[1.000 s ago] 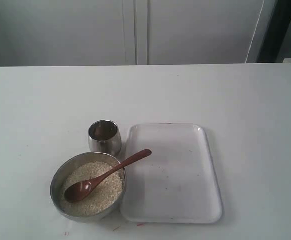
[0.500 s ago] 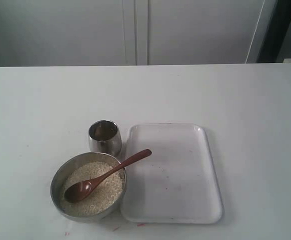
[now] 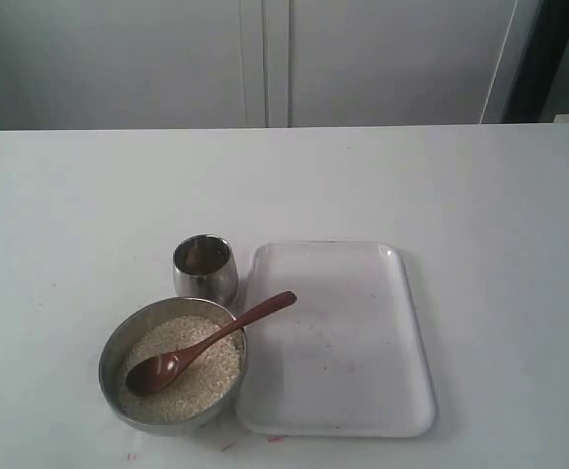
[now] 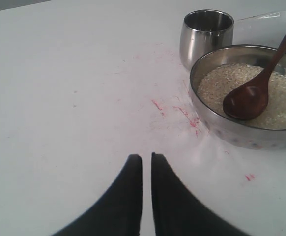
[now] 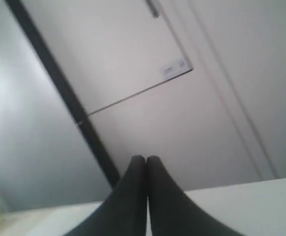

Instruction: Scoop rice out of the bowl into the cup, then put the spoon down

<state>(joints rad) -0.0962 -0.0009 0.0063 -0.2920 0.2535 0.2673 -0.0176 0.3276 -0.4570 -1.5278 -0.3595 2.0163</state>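
The steel bowl [image 3: 110,354] stands near the table's front, left of centre, filled with pale rice [image 3: 206,376]. The dark wooden spoon [image 3: 206,342] lies in it, head on the rice, handle leaning over the rim toward the tray. Just behind the bowl stands the small steel cup [image 3: 205,267]. In the left wrist view the bowl [image 4: 216,128], rice [image 4: 280,105], spoon [image 4: 253,93] and cup [image 4: 204,34] appear ahead of my left gripper [image 4: 146,156], which is open, empty and well short of the bowl. My right gripper [image 5: 145,158] is shut, empty, pointing at cabinet doors. Neither gripper shows in the exterior view.
A white rectangular tray [image 3: 382,391] lies right of the bowl and cup, touching or nearly touching the bowl. Red marks [image 4: 177,110] stain the table by the bowl. White cabinet doors [image 3: 265,59] stand behind the table.
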